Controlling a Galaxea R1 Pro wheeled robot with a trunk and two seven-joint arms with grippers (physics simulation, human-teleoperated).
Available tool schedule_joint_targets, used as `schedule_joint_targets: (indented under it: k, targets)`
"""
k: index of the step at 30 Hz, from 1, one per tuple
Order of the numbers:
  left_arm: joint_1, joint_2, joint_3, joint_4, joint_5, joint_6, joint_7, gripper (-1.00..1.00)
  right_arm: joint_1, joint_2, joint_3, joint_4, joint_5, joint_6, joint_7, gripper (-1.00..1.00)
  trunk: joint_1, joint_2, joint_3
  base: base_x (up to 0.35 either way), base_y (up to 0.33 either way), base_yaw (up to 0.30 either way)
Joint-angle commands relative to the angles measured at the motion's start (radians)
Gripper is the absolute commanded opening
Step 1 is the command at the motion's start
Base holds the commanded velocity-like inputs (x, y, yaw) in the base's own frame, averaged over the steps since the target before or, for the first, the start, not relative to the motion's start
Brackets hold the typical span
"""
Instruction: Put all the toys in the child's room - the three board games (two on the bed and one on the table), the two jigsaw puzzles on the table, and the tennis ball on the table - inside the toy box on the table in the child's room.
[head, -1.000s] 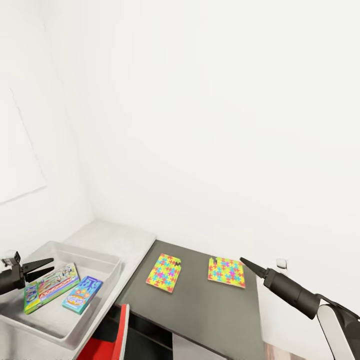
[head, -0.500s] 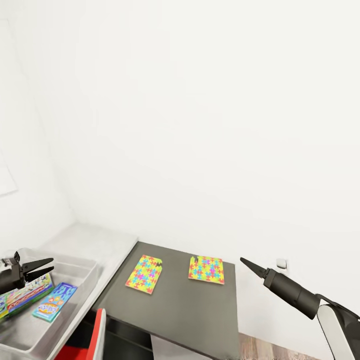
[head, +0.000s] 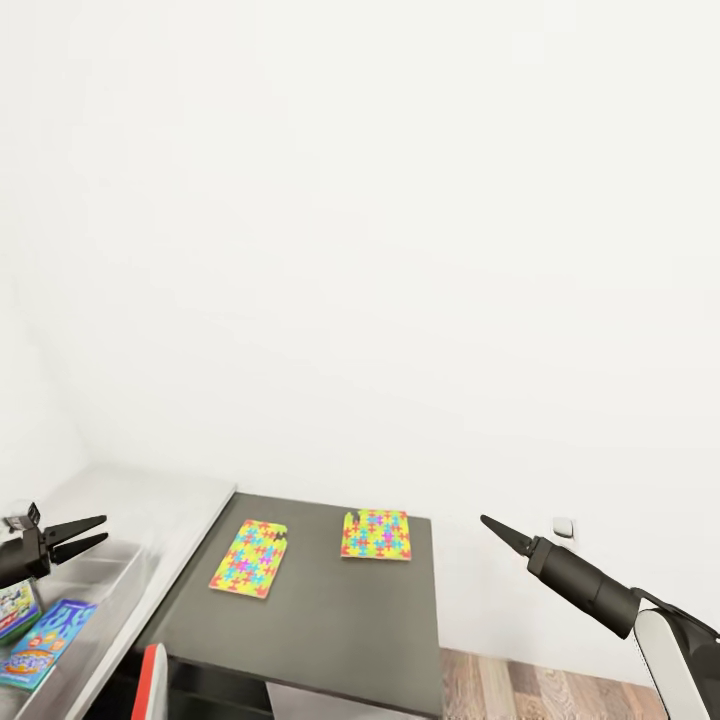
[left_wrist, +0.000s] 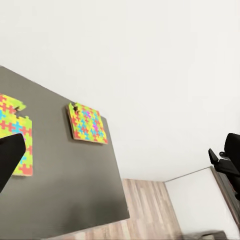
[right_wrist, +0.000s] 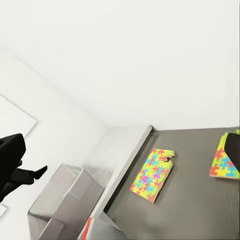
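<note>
Two jigsaw puzzles (head: 248, 557) (head: 376, 534) lie flat on a dark grey cabinet top (head: 330, 620), apart from each other. At the head view's left edge stands the grey toy box (head: 118, 572) with a blue board game (head: 42, 643) and a green one (head: 14, 606) inside. My left gripper (head: 100, 531) hangs open over the box, holding nothing. My right gripper (head: 487, 521) hovers to the right of the cabinet; its fingers stand wide apart in the right wrist view. Both puzzles (left_wrist: 87, 123) (right_wrist: 152, 174) show in the wrist views. The tennis ball and the bed are out of view.
The pale grey table top (head: 150, 495) adjoins the cabinet on the left, under the toy box. A plain white wall runs behind both. Wood-plank floor (head: 520, 685) shows right of the cabinet. A red object (head: 152, 685) pokes up at the cabinet's front left.
The whole picture has shifted left, so the camera has turned right. The toy box is now partly cut by the left edge. Both arms hold the same pose.
</note>
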Motion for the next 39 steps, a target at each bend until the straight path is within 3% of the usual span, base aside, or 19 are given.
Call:
schedule_joint_targets:
  k: [1,28,39]
  targets:
    - [0.0,0.0,0.001,0.0,-0.001,0.011,-0.004,1.0,-0.001,0.0,0.0,0.0,-0.003,0.006,0.001,1.0,0.001,-0.002,-0.001,0.0,-0.001,-0.279]
    - [0.0,0.0,0.0,0.0,-0.001,0.011,-0.004,1.0,-0.001,0.0,0.0,0.0,-0.003,0.006,0.001,1.0,0.001,-0.002,-0.001,0.0,0.0,-0.276]
    - [0.0,0.0,-0.001,0.0,-0.001,0.011,-0.004,1.0,-0.001,0.0,0.001,0.0,0.0,0.005,0.0,1.0,0.001,-0.002,-0.001,0.0,0.0,-0.077]
